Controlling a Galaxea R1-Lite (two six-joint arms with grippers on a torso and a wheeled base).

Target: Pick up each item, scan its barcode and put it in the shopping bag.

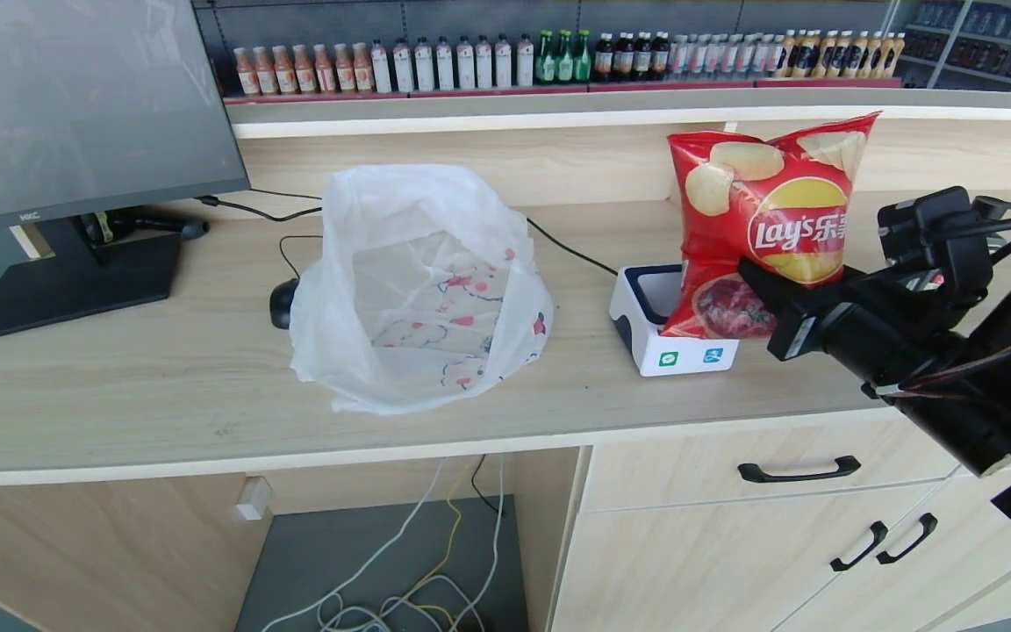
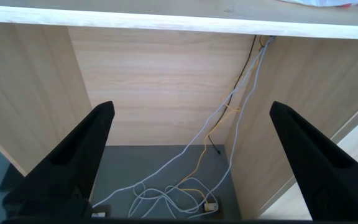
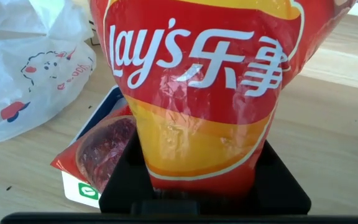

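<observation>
Shop counter [image 1: 163,386]: right pincer [image 1: 767,294] grips red chip bag [image 1: 769,202] above scanner [image 1: 685,355].

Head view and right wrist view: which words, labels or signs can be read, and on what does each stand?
chip bag: big white brand lettering, Latin then Chinese characters; not quoted.
scanner: no words; one green and one blue square icon on its front.
monitor: small logo on the bezel, too small to read.
shopping bag: red and blue print, too blurred to read.
bottles on the shelf: labels too small to read.
</observation>
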